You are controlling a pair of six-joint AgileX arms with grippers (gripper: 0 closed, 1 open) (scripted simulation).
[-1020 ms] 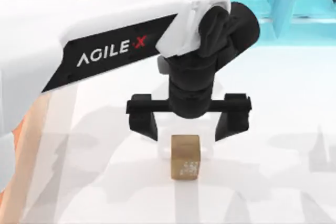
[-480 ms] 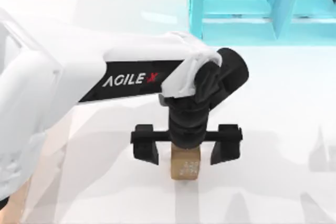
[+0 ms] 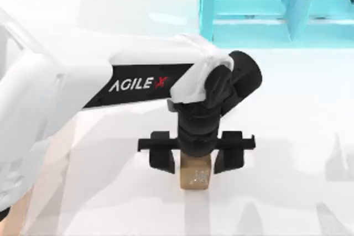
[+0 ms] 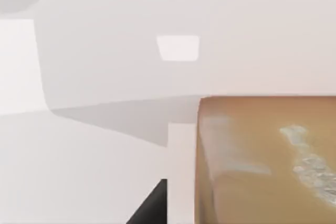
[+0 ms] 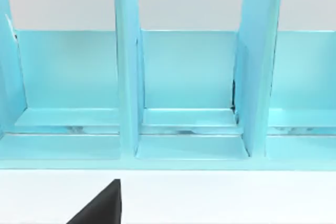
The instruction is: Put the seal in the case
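Now our left pincer [image 3: 195,161] straddles seal [image 3: 194,176] on tabletop [image 3: 287,153], fingers partly open, flanking block either side, not yet gripping. Seal upright, directly beneath pincer, well short of case [image 3: 260,6] at far edge. We judge closing comes next.

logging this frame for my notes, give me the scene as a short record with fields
seal: small tan-brown block with whitish carved marks, upright on the white table
left hand: lowered over the block, one black finger on each side, narrow gaps left
case: light-blue compartmented case at the table's far right
seal in case: no
right hand: one dark fingertip, facing the case
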